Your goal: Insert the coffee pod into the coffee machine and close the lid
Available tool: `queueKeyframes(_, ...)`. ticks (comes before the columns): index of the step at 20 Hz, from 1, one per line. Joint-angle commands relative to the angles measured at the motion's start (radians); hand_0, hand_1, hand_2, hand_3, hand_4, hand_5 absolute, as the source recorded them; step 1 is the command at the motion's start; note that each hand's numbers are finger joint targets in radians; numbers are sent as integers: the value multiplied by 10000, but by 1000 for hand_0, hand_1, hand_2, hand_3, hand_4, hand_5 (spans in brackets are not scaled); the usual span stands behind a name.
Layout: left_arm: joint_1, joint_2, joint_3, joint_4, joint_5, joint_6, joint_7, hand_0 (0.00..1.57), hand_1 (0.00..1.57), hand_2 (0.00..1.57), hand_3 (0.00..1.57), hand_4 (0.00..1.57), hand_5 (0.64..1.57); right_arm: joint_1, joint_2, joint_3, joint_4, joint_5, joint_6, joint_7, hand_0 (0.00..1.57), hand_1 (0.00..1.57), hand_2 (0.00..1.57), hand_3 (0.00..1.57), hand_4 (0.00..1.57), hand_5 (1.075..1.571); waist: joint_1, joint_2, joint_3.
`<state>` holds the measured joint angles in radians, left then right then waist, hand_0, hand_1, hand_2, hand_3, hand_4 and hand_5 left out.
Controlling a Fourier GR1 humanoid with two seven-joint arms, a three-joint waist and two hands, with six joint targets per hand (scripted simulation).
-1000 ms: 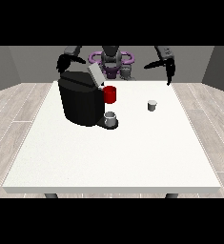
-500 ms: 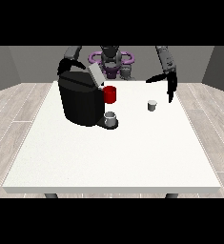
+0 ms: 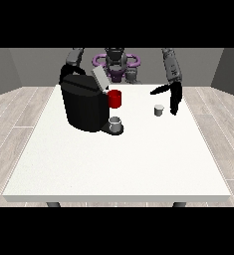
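Front view. Coffee machine (image 3: pixel 83 105) sits far-left on the white table (image 3: pixel 118 164), lid (image 3: pixel 100 78) tilted up and open; red part (image 3: pixel 115 98) on its right face, small grey cup (image 3: pixel 116 123) on the drip base below. Coffee pod (image 3: pixel 159 110) stands alone on the table, far-right, well apart from the machine. Hand at the view's right (image 3: pixel 174 97) is just right of the pod, fingers straight and pointing down, thumb spread toward the left, holding nothing. Hand at the view's left (image 3: pixel 66 71) sits behind the machine's top; finger state cannot be told. Near half of the table is open surface; pod is near the right edge.
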<state>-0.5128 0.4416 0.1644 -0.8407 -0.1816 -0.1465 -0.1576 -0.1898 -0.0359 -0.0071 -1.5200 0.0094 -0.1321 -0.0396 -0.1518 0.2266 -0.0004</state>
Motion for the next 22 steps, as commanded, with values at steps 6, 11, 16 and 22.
queueKeyframes(6, -421, 71, -148, 1610, -991, 610, -605, 695, 695, 778, 429, 0, 1571, 171, 340, 477, 278, 514, -653, -109, 0, 0, 0, 0, 356, 1571, -57, 10, -1)
queueKeyframes(11, -776, 449, -677, 1577, -1789, 681, -460, 634, 634, 756, 487, 0, 1571, -606, 0, -394, 859, -56, -216, -335, 0, 0, 0, 0, 432, 1571, 72, 268, 5)
queueKeyframes(16, -429, 19, -1168, 2189, -2607, 1314, -829, 547, 547, 697, 454, 0, 1571, -145, 227, 238, 359, 432, -475, 492, 0, 0, 0, 0, 476, 1571, -6, -281, 0)
queueKeyframes(22, -730, -327, -921, 2752, -2937, 2652, -1417, 719, 719, 864, 649, 229, 1571, 80, 127, 258, -28, 330, -275, 574, 0, 0, 0, 0, 524, 1571, -343, -124, -1)
